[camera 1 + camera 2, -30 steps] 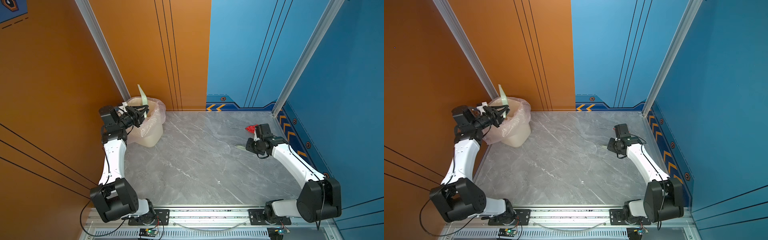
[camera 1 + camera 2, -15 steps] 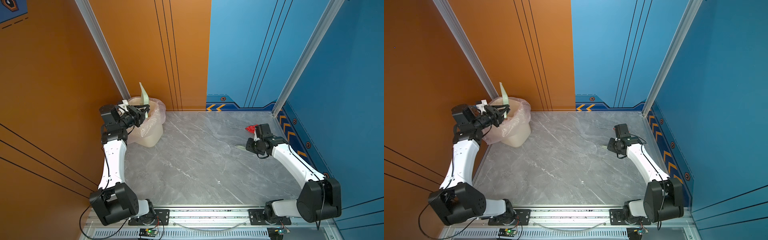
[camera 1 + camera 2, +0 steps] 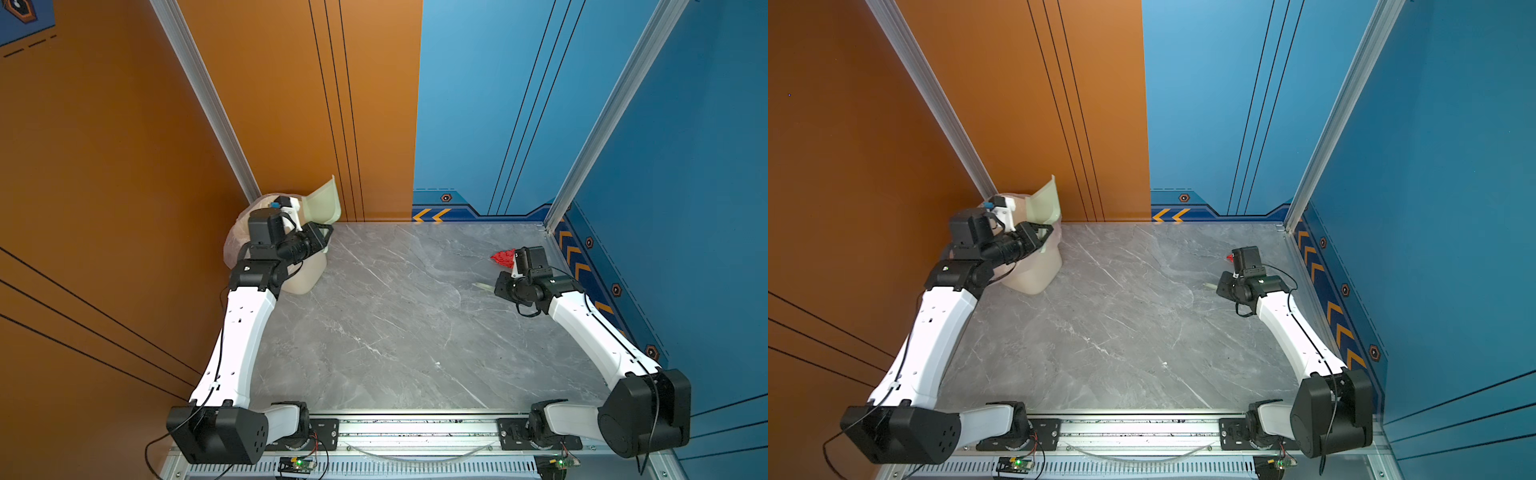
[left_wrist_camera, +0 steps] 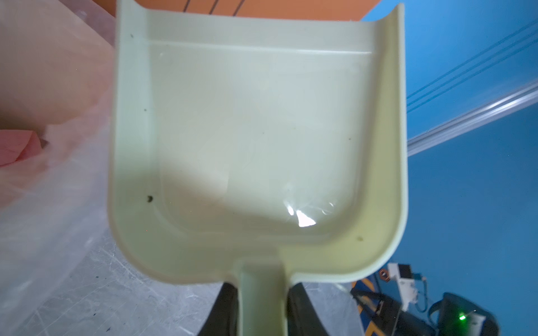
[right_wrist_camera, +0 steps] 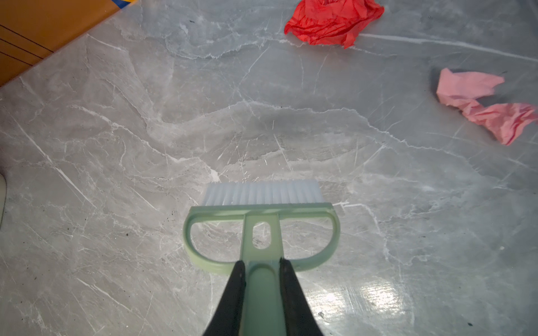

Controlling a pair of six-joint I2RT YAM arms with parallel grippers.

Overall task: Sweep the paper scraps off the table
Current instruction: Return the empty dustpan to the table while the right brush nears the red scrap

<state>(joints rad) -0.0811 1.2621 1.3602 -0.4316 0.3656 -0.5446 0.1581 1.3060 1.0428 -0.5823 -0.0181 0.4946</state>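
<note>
what just changed: the left hand (image 4: 262, 293) is swinging the dustpan (image 3: 322, 203) up and around above the bin (image 3: 305, 278). A second ago it was edge-on over the bin's mouth, now I'm looking at its broad side.
dustpan: it's showing up empty in the left wrist view, nothing riding in it.
left hand grip: it's clamping tight on the dustpan's handle.
right hand (image 5: 262, 276): it's squeezing the brush (image 5: 262, 209) by the handle and hasn't budged over that second. Can't tell if the bristles are touching the desk (image 3: 395, 324).
what's left: the red scrap (image 5: 332, 20) and the pink scraps (image 5: 471, 87) are lying on the desk by the right edge, toward the far right corner, a little beyond the brush.
bin: it's sitting in the far left corner, with something pink showing through the liner.
my read: looks like a load is freshly dumped and the pan is heading back for another pass. Job's not done while those scraps are sitting there.
</note>
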